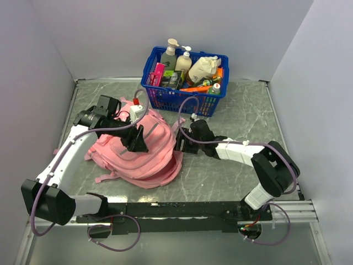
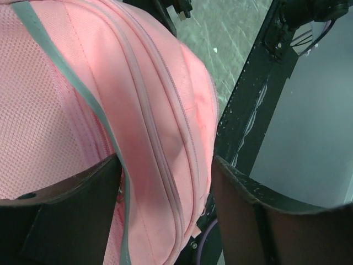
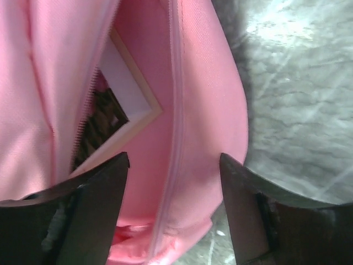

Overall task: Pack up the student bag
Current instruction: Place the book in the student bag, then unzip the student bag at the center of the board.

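Note:
The student bag (image 1: 144, 157) is a large pink backpack lying flat on the table, left of centre. My left gripper (image 1: 137, 141) hovers over its top, open. In the left wrist view the bag's zipped ridge (image 2: 160, 121) rises between my left gripper's (image 2: 165, 187) spread jaws. My right gripper (image 1: 182, 142) is open at the bag's right edge. In the right wrist view my right gripper (image 3: 174, 182) straddles the pink rim and zip (image 3: 176, 110) of the bag's open mouth. A white-edged flat item with a dark picture (image 3: 129, 105) lies inside the bag.
A blue plastic basket (image 1: 165, 96) of bottles and packets stands at the back, just behind the bag. Grey walls close in the left, back and right. The black mounting rail (image 1: 182, 210) runs along the near edge. Bare marble tabletop (image 1: 242, 116) lies to the right.

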Robot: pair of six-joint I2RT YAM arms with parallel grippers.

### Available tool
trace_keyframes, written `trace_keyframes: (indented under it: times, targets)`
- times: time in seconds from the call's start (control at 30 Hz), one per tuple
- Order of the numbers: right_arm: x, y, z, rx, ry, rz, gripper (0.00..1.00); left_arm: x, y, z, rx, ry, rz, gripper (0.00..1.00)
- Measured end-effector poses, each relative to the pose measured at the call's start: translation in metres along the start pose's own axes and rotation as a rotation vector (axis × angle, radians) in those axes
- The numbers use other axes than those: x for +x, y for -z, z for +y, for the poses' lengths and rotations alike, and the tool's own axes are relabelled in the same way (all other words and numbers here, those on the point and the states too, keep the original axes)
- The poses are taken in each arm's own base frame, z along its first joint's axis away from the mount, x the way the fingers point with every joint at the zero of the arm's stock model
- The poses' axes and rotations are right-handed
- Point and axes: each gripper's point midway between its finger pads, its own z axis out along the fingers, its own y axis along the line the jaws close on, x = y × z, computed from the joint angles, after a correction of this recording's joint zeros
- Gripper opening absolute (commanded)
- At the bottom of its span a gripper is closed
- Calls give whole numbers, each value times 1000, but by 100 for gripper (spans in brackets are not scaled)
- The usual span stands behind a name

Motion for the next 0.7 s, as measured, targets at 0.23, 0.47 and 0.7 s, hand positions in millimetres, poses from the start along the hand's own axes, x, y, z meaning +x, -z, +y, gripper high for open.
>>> trace_keyframes:
  times: [0.23, 0.47, 0.7]
  targets:
    - [-3, 53, -7, 19, 60, -116, 66, -14, 14, 1, -36, -18, -48, 67]
    - [32, 106, 43, -120, 180, -135, 100, -33, 42, 7, -77, -77, -98, 71]
    - [108, 103, 49, -147, 382, 52, 100, -41, 95, 50, -215, -90, -129, 67]
